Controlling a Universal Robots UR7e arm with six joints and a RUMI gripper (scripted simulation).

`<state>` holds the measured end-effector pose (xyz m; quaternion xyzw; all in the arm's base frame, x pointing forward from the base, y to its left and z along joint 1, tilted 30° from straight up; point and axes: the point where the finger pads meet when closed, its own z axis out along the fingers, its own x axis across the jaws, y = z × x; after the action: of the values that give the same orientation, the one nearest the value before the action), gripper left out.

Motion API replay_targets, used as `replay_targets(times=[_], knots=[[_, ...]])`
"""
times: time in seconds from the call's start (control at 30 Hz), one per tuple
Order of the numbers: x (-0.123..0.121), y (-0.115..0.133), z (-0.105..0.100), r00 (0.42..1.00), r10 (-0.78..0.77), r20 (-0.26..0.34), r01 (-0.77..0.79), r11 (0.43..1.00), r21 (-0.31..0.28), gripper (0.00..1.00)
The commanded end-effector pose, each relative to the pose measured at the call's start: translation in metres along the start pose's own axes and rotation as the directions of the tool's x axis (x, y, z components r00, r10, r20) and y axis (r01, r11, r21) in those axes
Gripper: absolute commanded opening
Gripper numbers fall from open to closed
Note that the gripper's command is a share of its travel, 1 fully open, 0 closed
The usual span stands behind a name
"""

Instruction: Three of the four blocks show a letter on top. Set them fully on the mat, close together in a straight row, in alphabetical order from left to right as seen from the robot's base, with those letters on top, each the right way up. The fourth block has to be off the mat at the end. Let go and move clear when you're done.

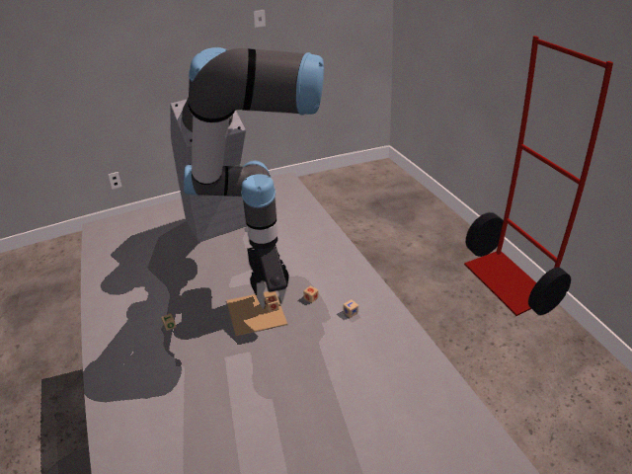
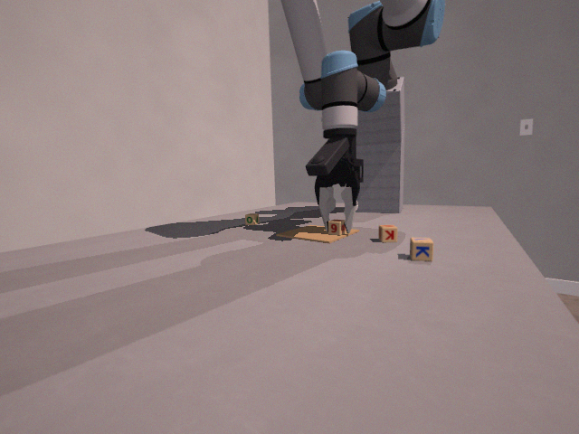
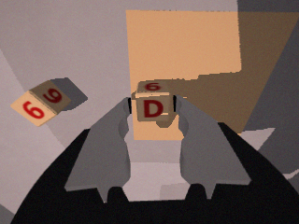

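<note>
A tan mat (image 1: 255, 314) lies on the grey platform in front of the robot's base. A wooden block (image 3: 153, 107) with a red D facing the wrist camera and a red 6 on its side rests on the mat near one corner; it also shows in the top and exterior views (image 1: 272, 300) (image 2: 335, 227). My gripper (image 3: 151, 97) straddles this block just above the mat. Its fingers stand slightly apart from the block's sides, with thin gaps, so it is open. A red-marked block (image 1: 310, 293) and a blue-lettered block (image 1: 351, 308) lie off the mat on one side, and a green-marked block (image 1: 168, 321) lies off it on the other.
The robot's grey pedestal (image 1: 208, 168) stands behind the mat. A red hand truck (image 1: 530, 203) leans against the right wall, off the platform. The arm throws dark shadows over the mat and the green-marked block.
</note>
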<state>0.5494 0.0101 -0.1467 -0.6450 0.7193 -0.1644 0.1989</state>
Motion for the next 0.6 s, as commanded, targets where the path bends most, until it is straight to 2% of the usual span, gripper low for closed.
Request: replay_targets(times=[0.0, 0.23, 0.5, 0.57], knots=[[0.000, -0.002, -0.001, 1.000, -0.001, -0.001, 0.001, 1.000, 0.004, 0.28], [0.000, 0.000, -0.015, 1.000, 0.001, 0.000, -0.001, 1.000, 0.001, 0.28], [0.000, 0.000, -0.047, 1.000, 0.001, 0.000, -0.001, 1.000, 0.001, 0.28], [0.000, 0.000, -0.047, 1.000, 0.001, 0.000, -0.001, 1.000, 0.001, 0.28]])
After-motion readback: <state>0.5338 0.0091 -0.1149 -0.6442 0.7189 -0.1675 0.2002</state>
